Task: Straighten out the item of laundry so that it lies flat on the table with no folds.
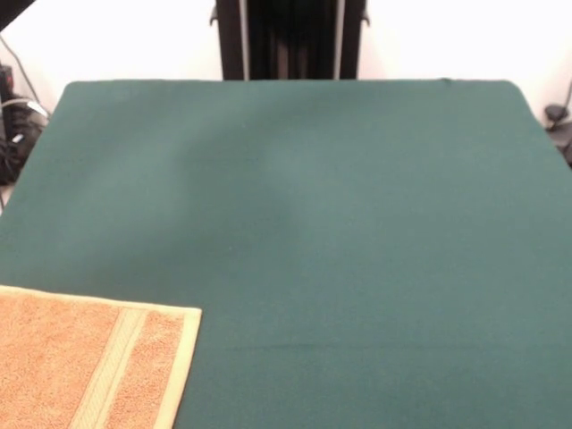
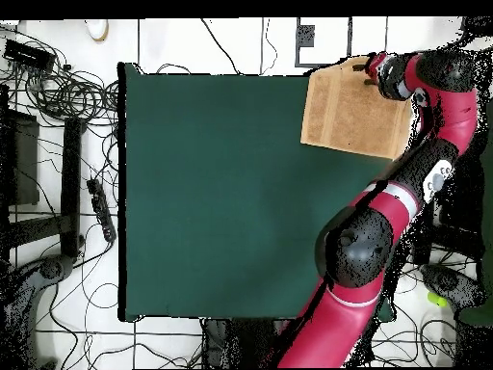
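Observation:
The orange-tan towel lies spread at the near left corner of the green table in the front view. Its paler stripe and hem run along its right side, and it runs out of the picture at the left and bottom. No fold shows on the visible part. In the overhead view the towel lies at the table's top right corner. The gripper shows only in the overhead view, over the towel's top right edge, at the end of the red arm. The front view does not show the gripper.
The robot's black pedestal stands behind the table's far edge. Cables and a power strip lie on the floor left of the table in the overhead view. The arm's elbow hangs over the table's right edge.

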